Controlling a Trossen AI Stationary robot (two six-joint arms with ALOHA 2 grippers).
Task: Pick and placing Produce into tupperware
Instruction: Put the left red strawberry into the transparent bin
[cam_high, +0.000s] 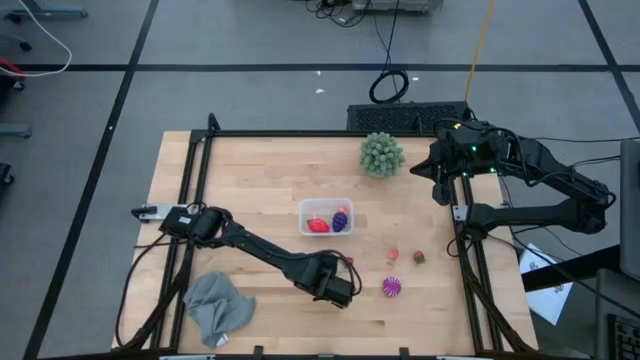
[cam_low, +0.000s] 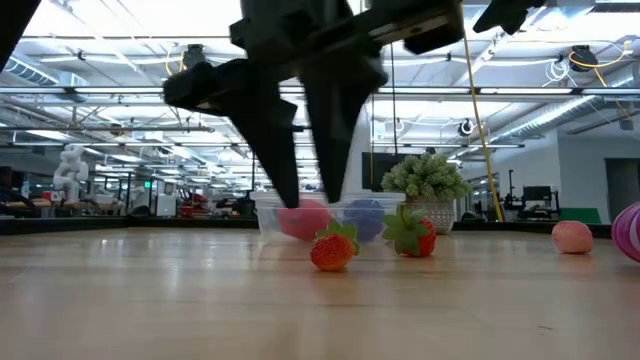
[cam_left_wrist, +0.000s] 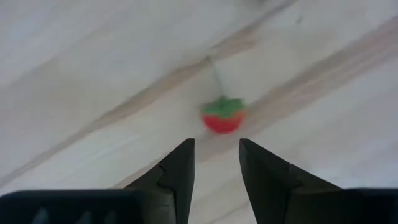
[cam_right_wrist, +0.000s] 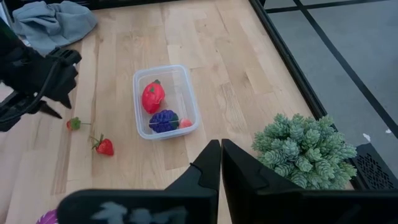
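Note:
The tupperware (cam_high: 327, 217) (cam_right_wrist: 165, 102) is a clear box in the middle of the table. It holds a red piece (cam_right_wrist: 152, 96), a dark purple piece (cam_right_wrist: 163, 120) and a small pink-red one. My left gripper (cam_high: 342, 282) (cam_left_wrist: 216, 149) (cam_low: 312, 200) is open and points down just short of a small red strawberry (cam_left_wrist: 222, 116) (cam_low: 333, 248) that lies on the wood. It does not touch the strawberry. A second strawberry (cam_high: 393, 256), another small piece (cam_high: 418, 257) and a striped magenta piece (cam_high: 392, 287) lie to the right. My right gripper (cam_high: 440, 185) (cam_right_wrist: 221, 149) waits shut at the far right.
A green spiky potted plant stands near the far edge, close to my right arm. A crumpled grey cloth (cam_high: 218, 305) lies at the near left corner. A black rail frames the table (cam_high: 200, 180). Bare wood stretches left of the container.

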